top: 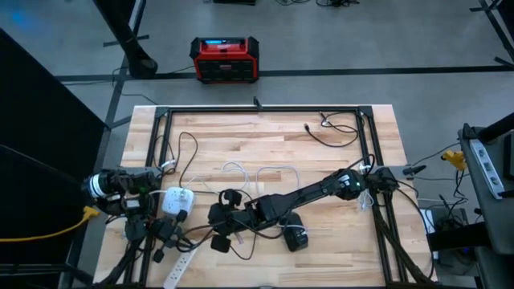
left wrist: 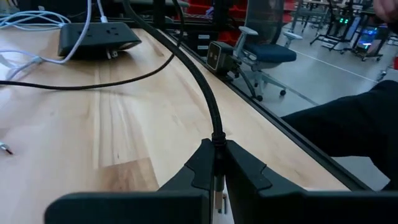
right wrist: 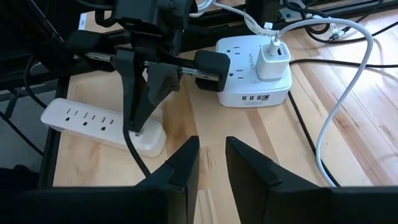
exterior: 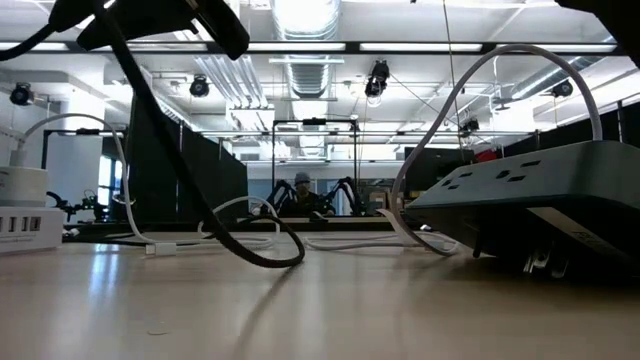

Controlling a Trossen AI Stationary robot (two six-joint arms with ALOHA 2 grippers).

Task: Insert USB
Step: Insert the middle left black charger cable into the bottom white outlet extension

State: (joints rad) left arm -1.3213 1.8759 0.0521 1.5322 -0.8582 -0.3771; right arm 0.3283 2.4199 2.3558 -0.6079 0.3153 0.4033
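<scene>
Your left gripper pinches the black cable just above the white power strip; your right gripper, jaws narrowly parted and empty, hovers facing the white USB charging hub.

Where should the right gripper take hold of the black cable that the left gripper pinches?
Probably the free stretch of black cable past the left gripper, by the white power strip. Bring the open right gripper to the left, a finger on either side: the cable there runs left of their gap.
</scene>
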